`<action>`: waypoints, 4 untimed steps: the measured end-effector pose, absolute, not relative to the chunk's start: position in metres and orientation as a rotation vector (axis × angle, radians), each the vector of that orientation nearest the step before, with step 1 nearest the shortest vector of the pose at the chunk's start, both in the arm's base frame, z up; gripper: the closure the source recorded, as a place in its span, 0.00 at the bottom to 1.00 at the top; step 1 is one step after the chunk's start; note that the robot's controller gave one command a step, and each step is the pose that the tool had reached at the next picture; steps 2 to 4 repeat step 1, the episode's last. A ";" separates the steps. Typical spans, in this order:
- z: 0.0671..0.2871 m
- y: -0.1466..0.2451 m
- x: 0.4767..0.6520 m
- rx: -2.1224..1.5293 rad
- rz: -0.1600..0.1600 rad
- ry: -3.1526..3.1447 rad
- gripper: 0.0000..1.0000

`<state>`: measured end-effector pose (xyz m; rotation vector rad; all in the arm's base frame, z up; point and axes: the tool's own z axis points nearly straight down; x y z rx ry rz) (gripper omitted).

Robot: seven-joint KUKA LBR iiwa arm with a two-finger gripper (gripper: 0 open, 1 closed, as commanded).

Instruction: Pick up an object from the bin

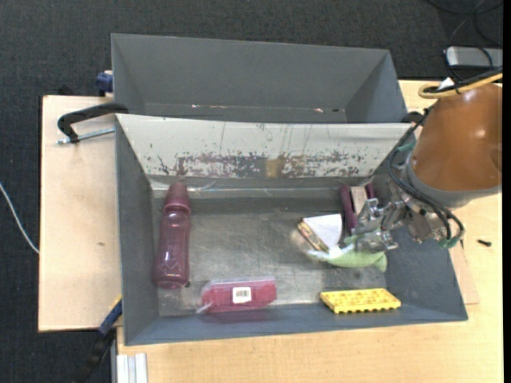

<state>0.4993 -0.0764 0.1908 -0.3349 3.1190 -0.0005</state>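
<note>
Gripper point(369, 223): set low at the right of the bin point(132, 238), over a white card point(326, 228) and pale green piece point(361, 258).
Jaws: spread or pressed together cannot be told.
Progress: nothing seen lifted; grasp and lift judged left.
Elsewhere: maroon bottle point(173, 236), yellow block point(360, 300), well apart.
</note>
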 end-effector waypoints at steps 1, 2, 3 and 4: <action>0.226 -0.094 0.502 -0.460 0.003 3.106 1.00; 0.226 -0.094 0.502 -0.460 0.003 3.106 1.00; 0.226 -0.094 0.502 -0.460 0.003 3.106 1.00; 0.226 -0.094 0.502 -0.460 0.003 3.106 1.00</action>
